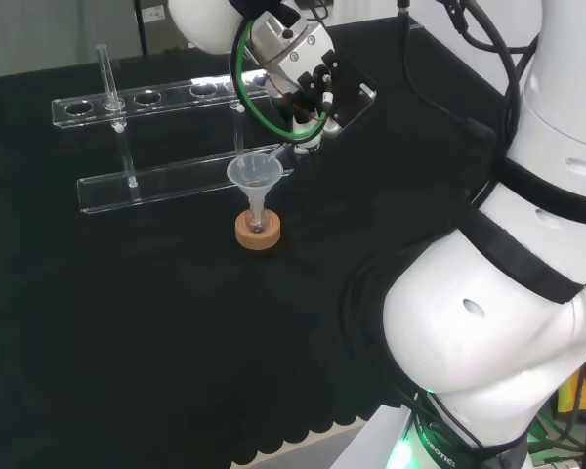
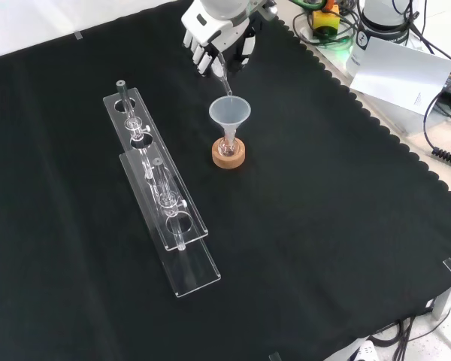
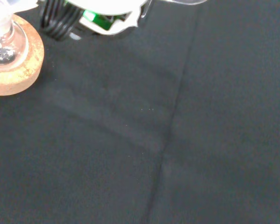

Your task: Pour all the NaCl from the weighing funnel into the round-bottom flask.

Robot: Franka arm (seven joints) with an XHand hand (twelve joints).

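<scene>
Closest to the wrist camera: cork ring on the black cloth, cradling the clear round-bottom flask. Carries a plastic funnel in the flask neck, mouth up, plain in the front view.

Up the front view from that funnel: hand, fingers curled round the weighing funnel. Slants down from the hand toward the plastic funnel, long axis steep, lower tip at or just inside the rim. From the hand, flask lies straight down that axis, toward the viewer in the front view, to the left and lower in the head view.

Cannot tell whether any NaCl remains in the weighing funnel or has reached the flask; glass too clear to read.

Well apart, left in the front view: clear tube rack, a few glass pieces in it.

Judged: pour in progress; calls for keeping the tip over the funnel mouth while tilting.
</scene>
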